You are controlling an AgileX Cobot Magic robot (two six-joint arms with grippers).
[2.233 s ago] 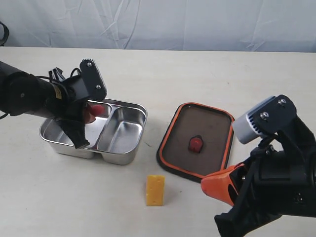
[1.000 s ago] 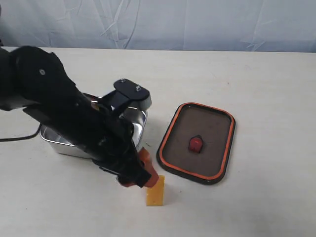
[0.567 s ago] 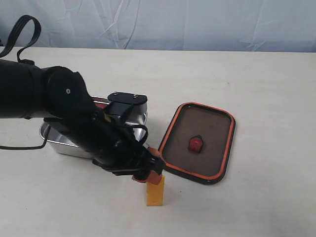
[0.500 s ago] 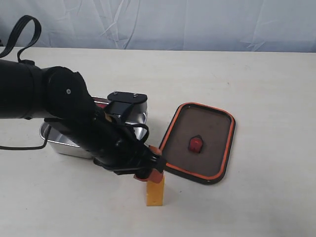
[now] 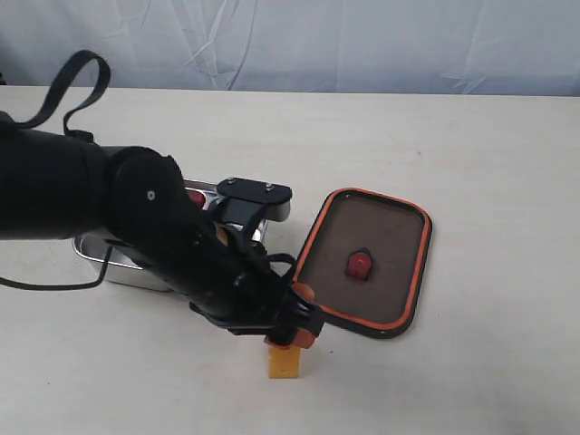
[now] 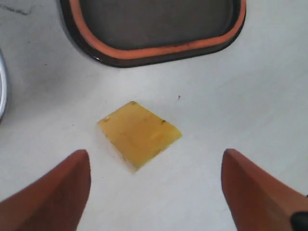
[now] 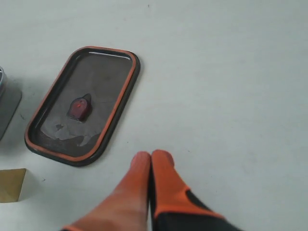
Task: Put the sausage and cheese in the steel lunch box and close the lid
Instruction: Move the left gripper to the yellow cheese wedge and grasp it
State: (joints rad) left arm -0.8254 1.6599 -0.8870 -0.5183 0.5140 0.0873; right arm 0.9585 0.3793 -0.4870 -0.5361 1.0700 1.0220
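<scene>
Left tool (image 6: pixel 155 151) spread wide, holding nothing, low over the cheese (image 6: pixel 139 136). Cheese on the table (image 5: pixel 471 145), right between the two orange fingers (image 6: pixel 57 192), touching neither one. Far from the back edge of the table, near one short end of the lid (image 5: pixel 367 261).

Lid flat on the table near the middle, orange rim up, apart from the steel lunch box (image 5: pixel 95 258). Lunch box toward the left side of the table, mostly hidden behind the black left arm (image 5: pixel 136 217). Bit of red sausage (image 5: pixel 194 198) peeking out in the lunch box; which part of the box, hard to tell.

Right tool (image 7: pixel 151 161) squeezed tight, nothing in it, above bare table, well apart from the lid.

One cheese. One sausage. One lunch box. One lid. Two tools.
</scene>
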